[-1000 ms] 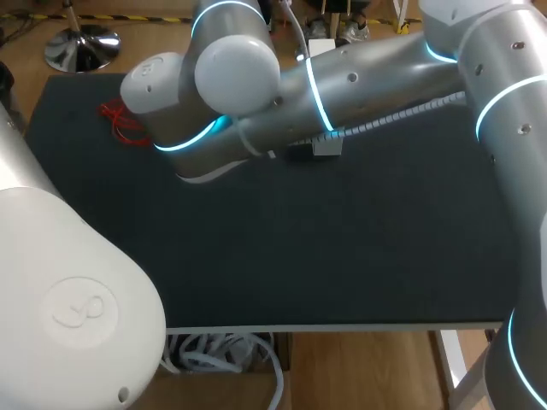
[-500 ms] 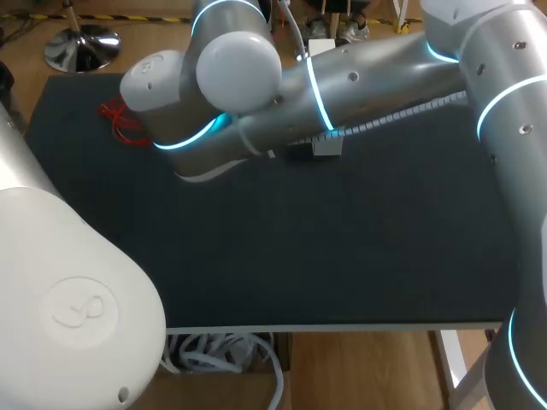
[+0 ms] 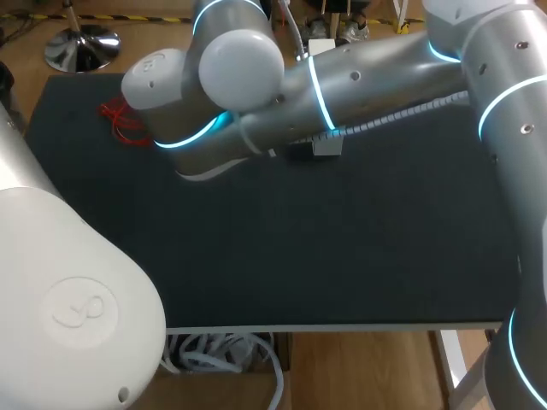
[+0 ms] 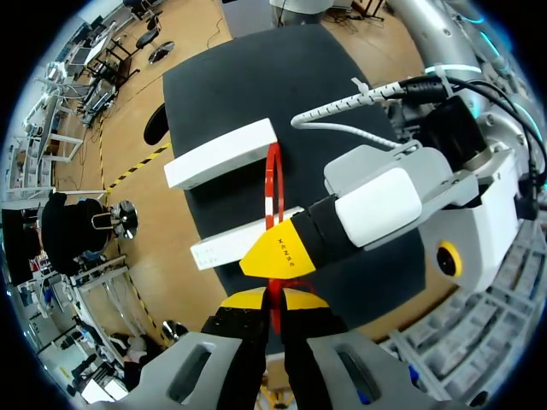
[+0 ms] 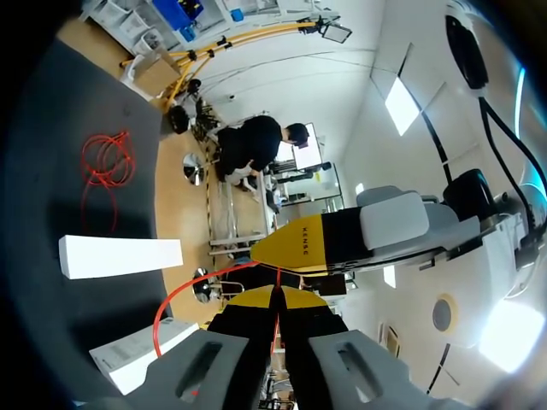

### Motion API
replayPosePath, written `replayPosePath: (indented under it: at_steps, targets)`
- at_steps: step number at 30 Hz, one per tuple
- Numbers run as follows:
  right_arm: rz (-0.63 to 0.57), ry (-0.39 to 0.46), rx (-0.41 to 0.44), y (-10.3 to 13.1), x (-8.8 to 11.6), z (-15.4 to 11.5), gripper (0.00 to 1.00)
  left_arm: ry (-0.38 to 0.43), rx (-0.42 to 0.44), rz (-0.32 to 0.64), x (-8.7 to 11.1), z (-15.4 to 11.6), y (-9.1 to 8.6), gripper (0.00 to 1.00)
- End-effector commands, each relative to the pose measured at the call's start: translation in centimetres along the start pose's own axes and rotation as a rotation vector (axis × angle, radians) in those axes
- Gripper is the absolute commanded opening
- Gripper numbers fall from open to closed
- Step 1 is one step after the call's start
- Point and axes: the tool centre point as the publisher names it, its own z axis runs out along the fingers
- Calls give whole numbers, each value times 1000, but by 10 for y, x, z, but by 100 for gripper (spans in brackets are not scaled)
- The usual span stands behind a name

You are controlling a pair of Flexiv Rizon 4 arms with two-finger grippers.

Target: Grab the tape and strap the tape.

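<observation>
Tangle of loose red cord (image 3: pixel 118 121) lies at the far left of the dark matte counter (image 3: pixel 342 248), well apart from both claws and, as far as I can tell, not in use.

Next along, raised above the counter, the left claw (image 4: pixel 273 299) has its yellow tips pressed together on a thin red tape (image 4: pixel 273 184), pinching it edge-on. In the left wrist view the tape runs straight out ahead of those tips, over two long white rectangular blocks (image 4: pixel 224 154) that lie side by side on the counter below.

The right claw (image 5: pixel 273 299) comes in from the side, roughly at a right angle to the left one, which points straight down. Its yellow tips are likewise closed on the same tape, just beside the left one's grip. Two pinches so near each other look meant to keep a short stretch taut and steady for wrapping or fastening. A single pinch would leave so limp a strand free to swing. Beyond the right claw the tape curves away in a slack loop down towards the blocks.

In the head view the meeting of the claws is hidden beneath the bulky joints of the right arm (image 3: pixel 359 77). Furthest right, a small grey box (image 3: pixel 326 146) sits on the counter under that arm.

I judge the grabbing done and the strapping the step in hand.
</observation>
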Motion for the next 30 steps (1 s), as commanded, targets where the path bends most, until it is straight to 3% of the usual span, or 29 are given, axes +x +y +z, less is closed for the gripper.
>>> replayPosePath:
  at_steps: [1,6,8,10,13,15,20,30]
  targets:
    - [4,9,-3,-2,-3,-2,0,3,-2,0,0,-1,-1,0]
    - [16,4,-3,-3,-3,-4,2,3,-2,0,0,-1,-1,0]
    - [20,4,-1,-3,-3,-5,27,3,-2,0,0,-1,-1,0]
    - [22,4,0,-4,-3,-5,11,3,-2,0,0,-1,-1,0]
    - [26,4,1,-4,-3,-6,16,3,-2,0,0,-1,-1,0]
    - [30,6,2,-4,-3,-7,13,3,-2,0,0,-1,-1,0]
    - [33,6,2,-4,-2,-9,19,3,-2,0,0,-1,-1,0]
    - [44,2,-36,4,-7,-17,16,3,-2,0,0,-1,-1,0]
